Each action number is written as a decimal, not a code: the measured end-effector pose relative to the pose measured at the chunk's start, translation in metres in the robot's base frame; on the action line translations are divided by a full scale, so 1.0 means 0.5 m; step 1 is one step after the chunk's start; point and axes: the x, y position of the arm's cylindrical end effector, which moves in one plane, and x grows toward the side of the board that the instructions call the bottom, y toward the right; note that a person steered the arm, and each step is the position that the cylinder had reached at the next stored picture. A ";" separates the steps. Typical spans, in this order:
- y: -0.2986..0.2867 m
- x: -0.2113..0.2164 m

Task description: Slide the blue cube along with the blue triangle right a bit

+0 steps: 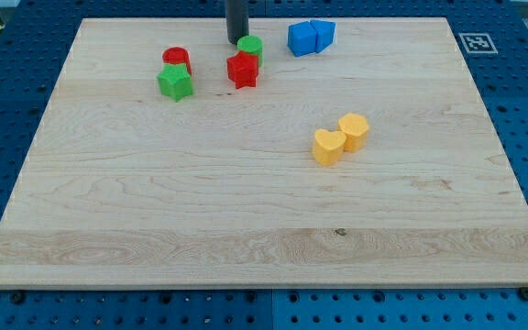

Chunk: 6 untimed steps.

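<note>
The blue cube [302,38] and the blue triangle [324,33] sit touching each other near the view's top, right of centre, the triangle on the cube's right. My rod comes down from the view's top edge, and my tip [236,38] rests on the board just left of the green cylinder [250,47]. The tip is well to the left of the blue cube, with a gap between them.
A red star [242,70] sits just below the green cylinder. A red cylinder [176,59] and a green star [176,82] lie at the upper left. A yellow heart [328,147] and a yellow hexagon [354,131] touch near the centre right. The wooden board [246,211] lies on a blue pegboard table.
</note>
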 end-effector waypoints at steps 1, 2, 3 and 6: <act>0.025 0.001; 0.029 0.032; 0.036 0.046; 0.156 0.055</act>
